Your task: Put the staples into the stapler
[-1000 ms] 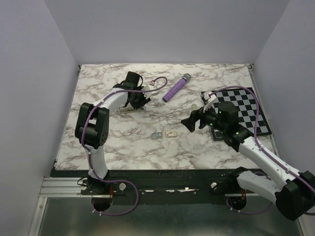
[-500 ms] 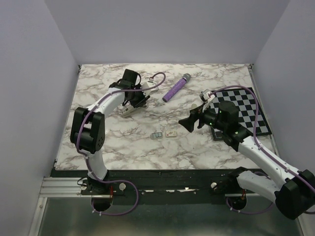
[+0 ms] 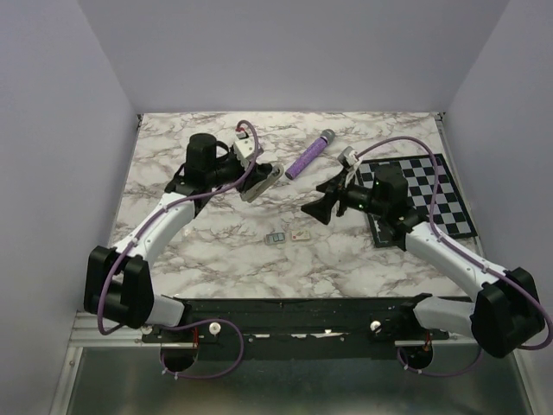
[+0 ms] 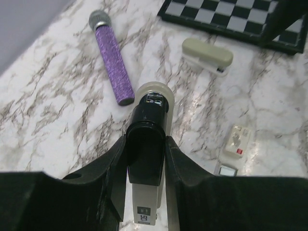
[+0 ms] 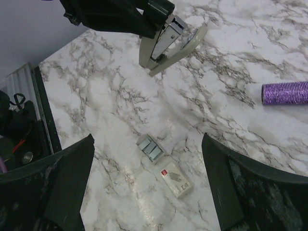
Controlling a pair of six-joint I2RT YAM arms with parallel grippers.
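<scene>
My left gripper (image 3: 251, 177) is shut on the stapler (image 3: 264, 180), holding it tilted above the marble table. In the left wrist view the stapler (image 4: 147, 159), black on top and beige beneath, sits clamped between both fingers of that gripper (image 4: 147, 144). The right wrist view shows the stapler (image 5: 168, 45) hinged open with its metal rail exposed. The staples lie on the table: a grey metallic block (image 3: 276, 238) (image 5: 150, 147) and a cream box (image 3: 301, 234) (image 5: 176, 179). My right gripper (image 3: 315, 207) (image 5: 147, 139) hovers open above them, holding nothing.
A purple cylinder with a grey tip (image 3: 309, 154) (image 4: 111, 65) lies at the back middle. A black-and-white checkerboard (image 3: 423, 194) sits at the right under the right arm. A second small beige stapler-like piece (image 4: 207, 55) rests beside the board.
My left arm has lifted the stapler off the table at the back left and swung it right toward the middle. The right gripper has shifted slightly left and back, still open.
</scene>
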